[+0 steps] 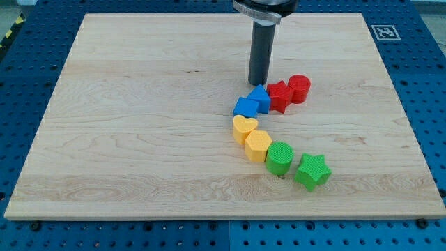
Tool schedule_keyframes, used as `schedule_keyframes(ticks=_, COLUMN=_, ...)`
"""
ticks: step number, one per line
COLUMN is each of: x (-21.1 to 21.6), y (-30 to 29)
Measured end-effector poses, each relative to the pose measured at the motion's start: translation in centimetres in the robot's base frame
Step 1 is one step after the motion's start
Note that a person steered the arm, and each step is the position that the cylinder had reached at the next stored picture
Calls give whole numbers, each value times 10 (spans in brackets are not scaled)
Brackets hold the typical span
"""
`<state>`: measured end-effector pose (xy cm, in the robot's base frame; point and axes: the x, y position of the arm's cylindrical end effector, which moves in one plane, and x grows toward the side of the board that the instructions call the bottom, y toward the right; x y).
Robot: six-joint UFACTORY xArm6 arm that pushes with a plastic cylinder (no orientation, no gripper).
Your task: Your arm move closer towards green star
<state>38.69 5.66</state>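
The green star (312, 171) lies at the lower right of the wooden board (139, 104), at the end of a curved row of blocks. Left of it sits a green cylinder (279, 158), then a yellow hexagon (258, 146) and a yellow heart (244, 128). Above those are a blue cube (246, 107), a second blue block (260, 98), a red star (279, 95) and a red cylinder (300, 88). My tip (258, 84) stands just above the second blue block, left of the red star, far up and left of the green star.
The board lies on a blue perforated table (425, 104). A printed marker tag (385, 32) sits at the board's top right corner. The rod's mount (265, 8) shows at the view's top.
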Motion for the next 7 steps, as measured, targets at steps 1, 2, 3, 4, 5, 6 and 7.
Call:
schedule_keyframes(ticks=1, x=0, y=0)
schedule_keyframes(ticks=2, x=0, y=0)
schedule_keyframes(ticks=3, x=-2, y=-2)
schedule_keyframes(ticks=4, x=-9, y=-7)
schedule_keyframes(ticks=5, x=-12, y=-7)
schedule_keyframes(ticks=6, x=-12, y=5)
schedule_keyframes(ticks=7, x=-12, y=28)
